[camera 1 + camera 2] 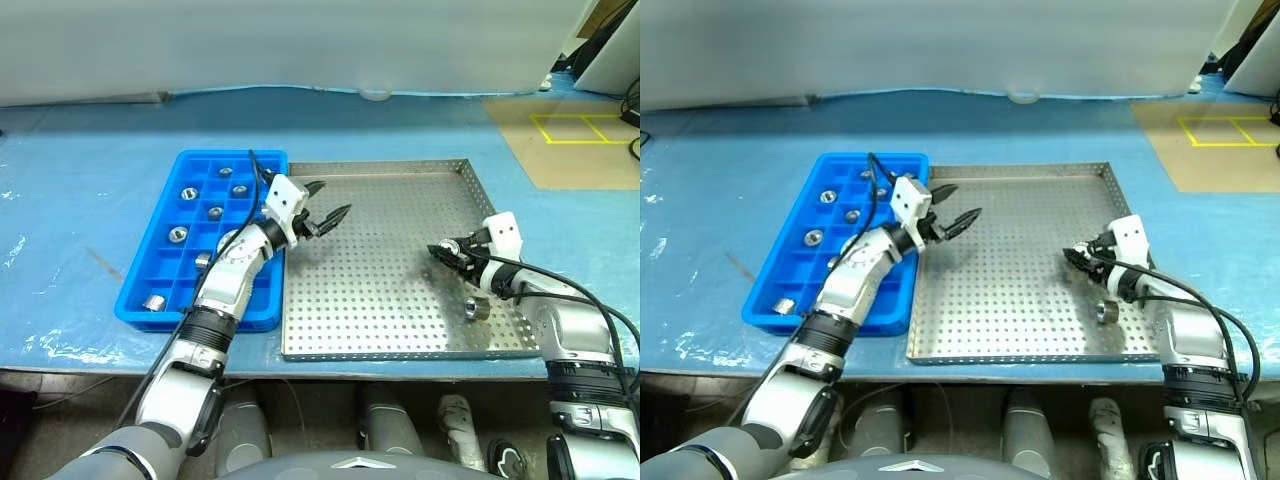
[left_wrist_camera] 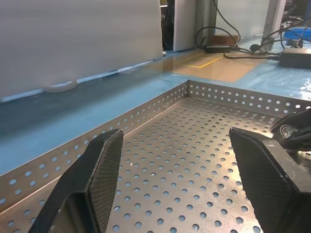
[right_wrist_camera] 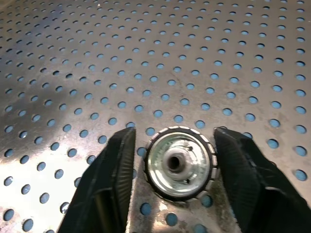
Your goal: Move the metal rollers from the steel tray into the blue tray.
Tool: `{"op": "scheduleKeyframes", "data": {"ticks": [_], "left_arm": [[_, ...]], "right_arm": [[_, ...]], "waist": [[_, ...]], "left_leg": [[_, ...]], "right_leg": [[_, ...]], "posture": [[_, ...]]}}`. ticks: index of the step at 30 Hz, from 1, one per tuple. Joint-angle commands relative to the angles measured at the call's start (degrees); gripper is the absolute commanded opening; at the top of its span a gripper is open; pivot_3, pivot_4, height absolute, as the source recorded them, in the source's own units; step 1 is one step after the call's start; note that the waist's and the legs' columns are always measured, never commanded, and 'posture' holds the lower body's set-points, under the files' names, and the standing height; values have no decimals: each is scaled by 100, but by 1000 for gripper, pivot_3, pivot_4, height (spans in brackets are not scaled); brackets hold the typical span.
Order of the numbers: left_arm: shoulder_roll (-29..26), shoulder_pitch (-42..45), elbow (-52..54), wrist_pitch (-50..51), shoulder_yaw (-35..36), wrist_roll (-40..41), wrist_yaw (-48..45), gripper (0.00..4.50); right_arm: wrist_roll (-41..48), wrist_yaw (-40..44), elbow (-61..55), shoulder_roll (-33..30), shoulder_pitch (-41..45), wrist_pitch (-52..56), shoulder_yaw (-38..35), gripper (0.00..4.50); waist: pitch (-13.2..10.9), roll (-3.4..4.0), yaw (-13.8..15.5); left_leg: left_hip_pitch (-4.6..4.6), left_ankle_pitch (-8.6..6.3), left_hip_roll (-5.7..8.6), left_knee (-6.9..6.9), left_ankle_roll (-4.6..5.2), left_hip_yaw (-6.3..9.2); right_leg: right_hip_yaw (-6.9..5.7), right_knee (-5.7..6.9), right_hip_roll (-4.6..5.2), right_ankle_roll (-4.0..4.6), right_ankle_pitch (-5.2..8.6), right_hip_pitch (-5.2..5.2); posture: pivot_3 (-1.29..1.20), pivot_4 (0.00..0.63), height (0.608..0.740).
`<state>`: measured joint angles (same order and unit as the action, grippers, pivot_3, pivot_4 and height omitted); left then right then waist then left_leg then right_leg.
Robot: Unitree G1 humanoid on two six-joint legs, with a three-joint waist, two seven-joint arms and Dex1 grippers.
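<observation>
Metal rollers [image 1: 187,193] sit in the blue tray [image 1: 165,315] compartments; one [image 1: 477,308] lies in the steel tray [image 1: 400,345]. The right gripper [image 3: 175,162] brackets another roller [image 3: 181,163], and the left gripper [image 1: 327,208] hovers wide over the steel tray.

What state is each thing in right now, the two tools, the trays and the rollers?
Left tool: open, empty, above the steel tray.
Right tool: fingers around one roller, small gaps showing.
Second roller: loose on the steel tray.
Blue tray: several rollers in compartments.
</observation>
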<state>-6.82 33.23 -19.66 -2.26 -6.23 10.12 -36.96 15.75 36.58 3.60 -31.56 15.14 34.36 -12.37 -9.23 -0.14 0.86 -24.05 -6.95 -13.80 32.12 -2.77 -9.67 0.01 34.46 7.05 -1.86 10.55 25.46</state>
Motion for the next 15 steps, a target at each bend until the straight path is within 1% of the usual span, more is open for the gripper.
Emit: {"op": "scheduleKeyframes", "data": {"ticks": [1, 4, 6, 8, 11, 15], "left_arm": [[-60, -52, 373, -64, 177, 2, 227, 3654], [-162, -158, 581, 46, 429, -27, 661, 3654], [-248, -317, 848, 212, 602, 11, 901, 3654], [-350, -509, 1156, 362, 720, 33, 1063, 3654], [-505, -975, 1863, 628, 1077, -74, 1637, 3654], [-629, -1505, 2602, 986, 1568, -162, 2319, 3654]], "right_arm": [[223, 150, -85, 127, 406, -150, 117, 1656], [494, 386, -167, 434, 951, -253, 245, 1654], [491, 599, -9, 591, 1328, -346, 512, 1654], [480, 786, 209, 760, 1669, -441, 759, 1654], [460, 1331, 631, 1270, 2244, -641, 1395, 1654], [415, 2005, 1175, 1794, 2729, -851, 1993, 1654]], "waist": [[-1, -1, -10], [-1, 0, -7], [0, 0, 35], [0, -1, 64], [-1, -2, 178], [-1, -2, 402]], "left_leg": [[2, 0, -2, -1, 0, 0], [-2, 1, -2, -2, -2, -4], [-13, 2, -2, -3, -3, -5], [-16, 3, -2, -5, -4, -5], [-19, 2, -3, -21, -4, -7], [-63, 5, -10, -34, -8, -3]], "right_leg": [[1, 0, -2, 0, 0, 0], [6, 16, -2, 0, 0, 24], [6, 26, -2, 1, -1, 39], [6, 25, -1, 39, -24, 41], [4, 19, -2, 44, -25, 47], [-16, 19, -1, 53, -17, 78]], "posture": [[-132, 150, 740], [-68, 150, 740], [-24, 150, 740], [55, 150, 740], [143, 150, 740], [293, 150, 740]]}}
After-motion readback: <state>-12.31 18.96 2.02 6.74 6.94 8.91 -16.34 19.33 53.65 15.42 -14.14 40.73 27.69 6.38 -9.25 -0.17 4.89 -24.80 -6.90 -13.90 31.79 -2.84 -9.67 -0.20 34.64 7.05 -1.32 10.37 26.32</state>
